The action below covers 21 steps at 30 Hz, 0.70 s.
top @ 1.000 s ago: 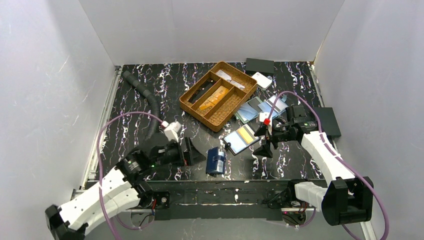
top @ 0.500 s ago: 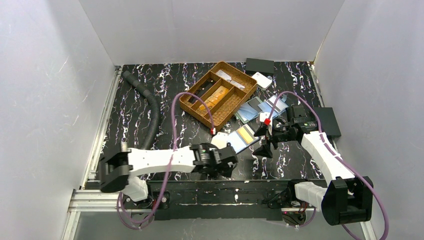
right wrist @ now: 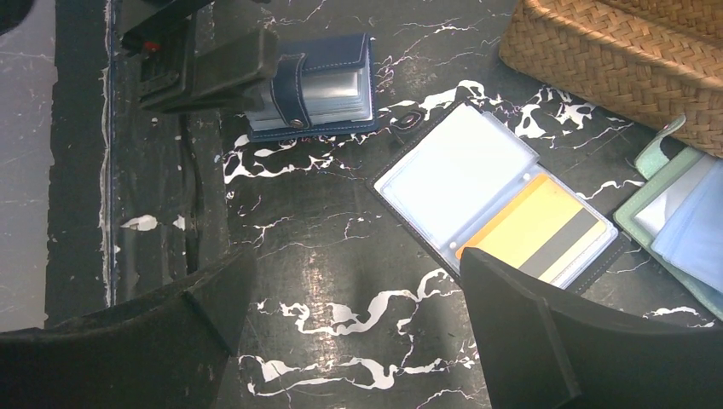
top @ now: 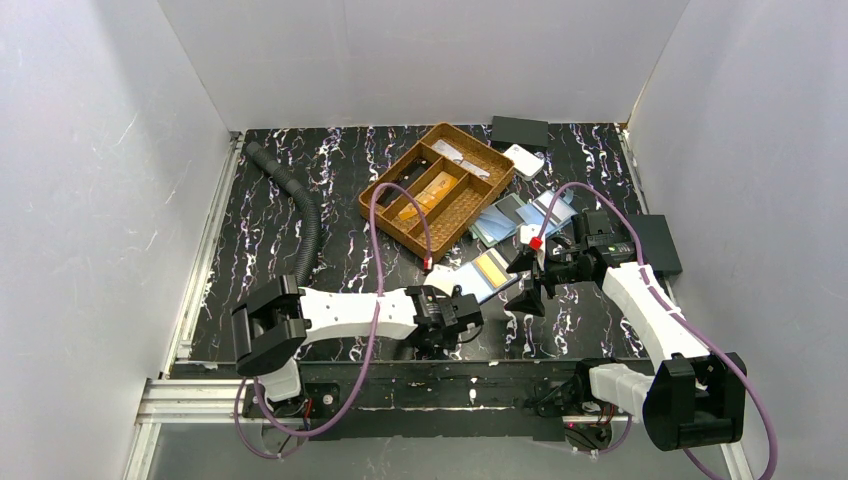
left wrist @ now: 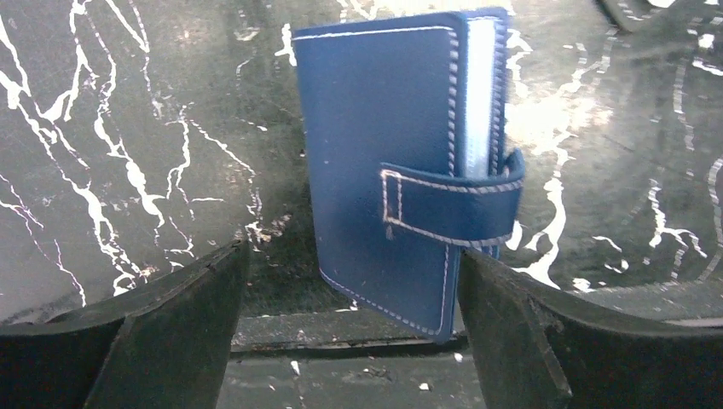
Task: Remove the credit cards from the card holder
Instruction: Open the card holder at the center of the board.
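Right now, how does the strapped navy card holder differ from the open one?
Navy card holder is shut, strap snapped across; open card holder lies spread flat. The open one shows a yellow card; the navy one shows none. Left gripper straddles the navy one, not the open one. Both have clear sleeves.

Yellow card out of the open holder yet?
No, the yellow card lies tucked inside the open holder, under its clear plastic.

Left gripper low, right one higher, both jaws spread wide.
The left arm (top: 350, 312) stretches flat toward 3 o'clock, its left gripper (top: 457, 313) with fingers well apart. The right arm (top: 650, 305) reaches toward 11 o'clock, its right gripper (top: 530, 282) turned toward 9 o'clock and gaping.
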Each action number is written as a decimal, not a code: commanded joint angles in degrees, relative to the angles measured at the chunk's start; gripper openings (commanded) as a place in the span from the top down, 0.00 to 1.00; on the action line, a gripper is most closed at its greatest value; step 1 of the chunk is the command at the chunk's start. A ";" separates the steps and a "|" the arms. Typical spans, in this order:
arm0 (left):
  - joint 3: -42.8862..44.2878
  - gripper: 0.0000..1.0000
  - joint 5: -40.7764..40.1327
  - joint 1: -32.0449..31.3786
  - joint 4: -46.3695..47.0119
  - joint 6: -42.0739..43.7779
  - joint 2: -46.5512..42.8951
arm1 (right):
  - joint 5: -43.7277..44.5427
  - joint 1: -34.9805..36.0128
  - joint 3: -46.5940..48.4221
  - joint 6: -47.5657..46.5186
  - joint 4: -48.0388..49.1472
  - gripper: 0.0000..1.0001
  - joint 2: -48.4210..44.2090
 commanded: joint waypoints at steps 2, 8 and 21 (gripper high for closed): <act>-5.49 0.20 -1.30 3.51 2.89 -0.03 -5.29 | -1.96 -0.37 0.17 -1.32 -0.34 0.02 -0.40; -14.59 0.46 5.26 9.33 11.30 1.13 -13.92 | -2.05 -0.36 0.17 -1.56 -0.58 0.02 -0.40; -34.05 0.57 24.76 23.02 32.36 10.31 -36.00 | -2.74 -0.36 0.26 -2.13 -1.20 0.02 0.49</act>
